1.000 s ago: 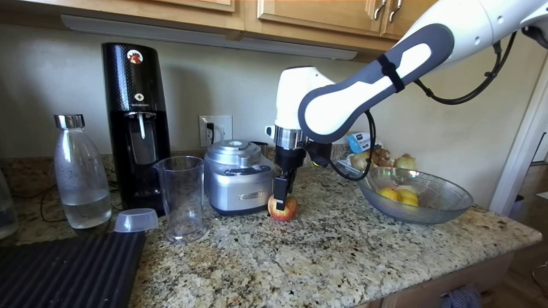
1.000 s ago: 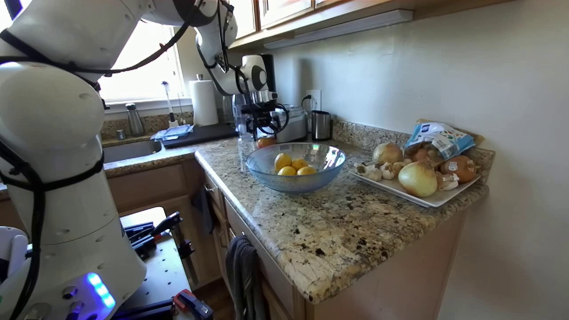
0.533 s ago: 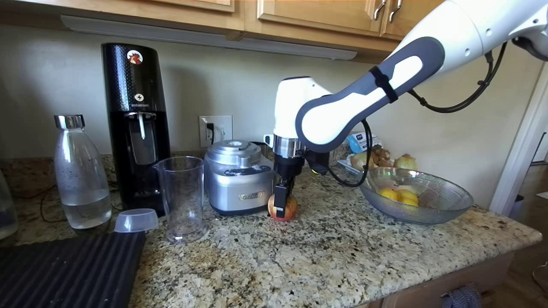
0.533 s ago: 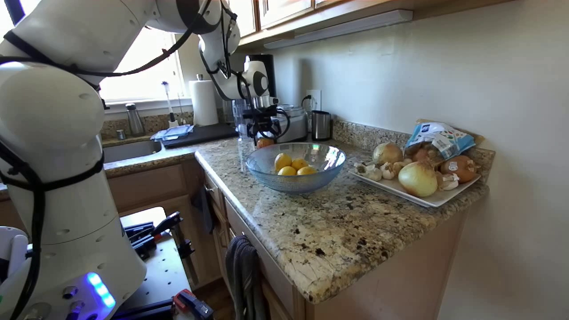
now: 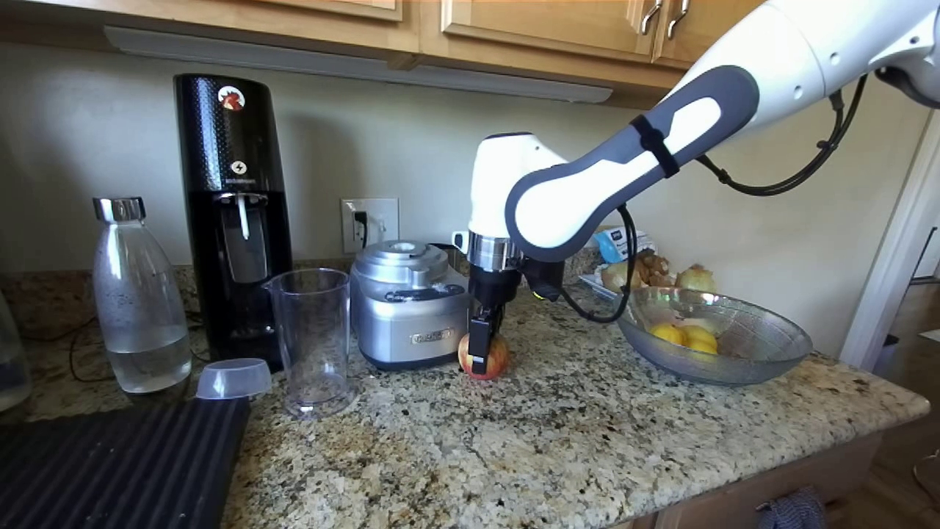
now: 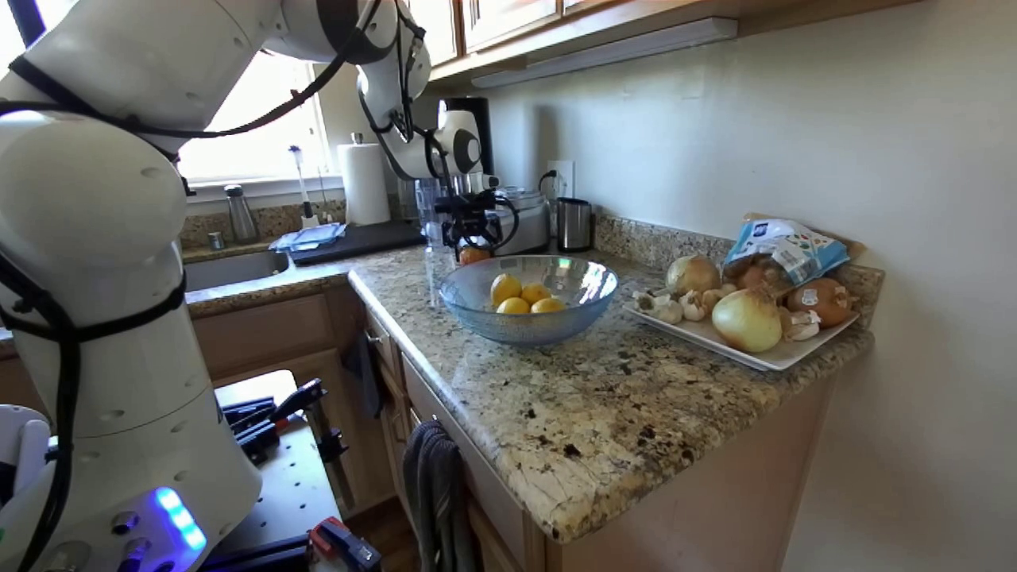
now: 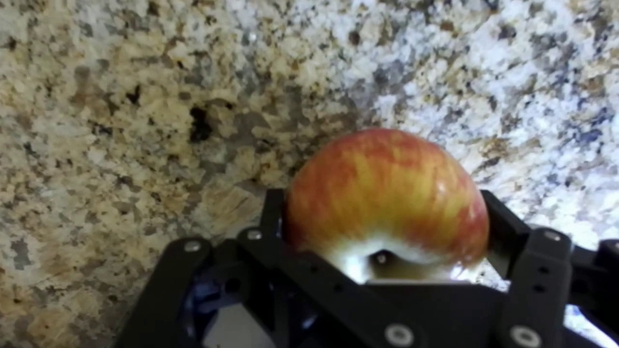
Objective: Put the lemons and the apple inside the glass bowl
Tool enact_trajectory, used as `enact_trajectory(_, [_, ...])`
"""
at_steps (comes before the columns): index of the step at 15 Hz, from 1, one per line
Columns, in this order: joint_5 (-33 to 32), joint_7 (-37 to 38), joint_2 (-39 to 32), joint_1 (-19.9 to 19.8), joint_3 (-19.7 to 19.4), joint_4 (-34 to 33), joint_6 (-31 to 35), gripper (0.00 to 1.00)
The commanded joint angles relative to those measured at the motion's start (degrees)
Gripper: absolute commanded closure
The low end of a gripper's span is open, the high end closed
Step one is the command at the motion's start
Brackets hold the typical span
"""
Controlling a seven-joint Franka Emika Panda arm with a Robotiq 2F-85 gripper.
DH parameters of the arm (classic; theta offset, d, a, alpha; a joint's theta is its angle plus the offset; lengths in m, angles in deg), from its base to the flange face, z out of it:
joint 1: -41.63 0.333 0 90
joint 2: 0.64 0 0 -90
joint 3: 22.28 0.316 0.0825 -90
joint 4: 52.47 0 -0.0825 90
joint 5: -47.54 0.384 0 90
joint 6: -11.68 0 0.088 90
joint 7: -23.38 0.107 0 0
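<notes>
The apple (image 5: 498, 358), red with yellow streaks, sits on the granite counter in front of the food processor. It fills the middle of the wrist view (image 7: 387, 183) and is partly hidden in an exterior view (image 6: 474, 255). My gripper (image 5: 482, 358) points down around it. In the wrist view the gripper (image 7: 382, 212) has one finger (image 7: 273, 208) against each side of the apple, with no gap showing. The glass bowl (image 5: 764, 356) stands apart from it; its bluish wall shows in an exterior view (image 6: 516, 330). Several yellow lemons (image 6: 505, 287) lie inside the bowl.
The silver food processor (image 5: 411, 323) stands close behind the gripper. A clear pitcher (image 5: 312, 345), a small plastic cup (image 5: 233, 378) and a black ribbed mat (image 5: 125, 463) are to its side. A white plate (image 6: 767, 363) of onions and garlic lies beyond the bowl.
My gripper has moved down over the apple, and its fingers now sit lower on it and against its sides. The apple has shifted very slightly. The lemons and bowl have not moved.
</notes>
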Motion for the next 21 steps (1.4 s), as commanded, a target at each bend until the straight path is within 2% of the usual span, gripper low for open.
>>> enact_trajectory(1, [3.25,1.48,3.75,-0.86,0.49,3.63,0.17,0.32])
enact_trajectory(7, [9.04,5.18,13.22,-1.85,0.82,12.65,-0.09,0.32])
enact_trajectory(15, [10.45,15.37,31.21,-3.85,-0.67,31.1,1.27,0.32])
enact_trajectory(21, [9.41,24.84,42.72,-7.64,-2.78,41.33,1.62,0.32])
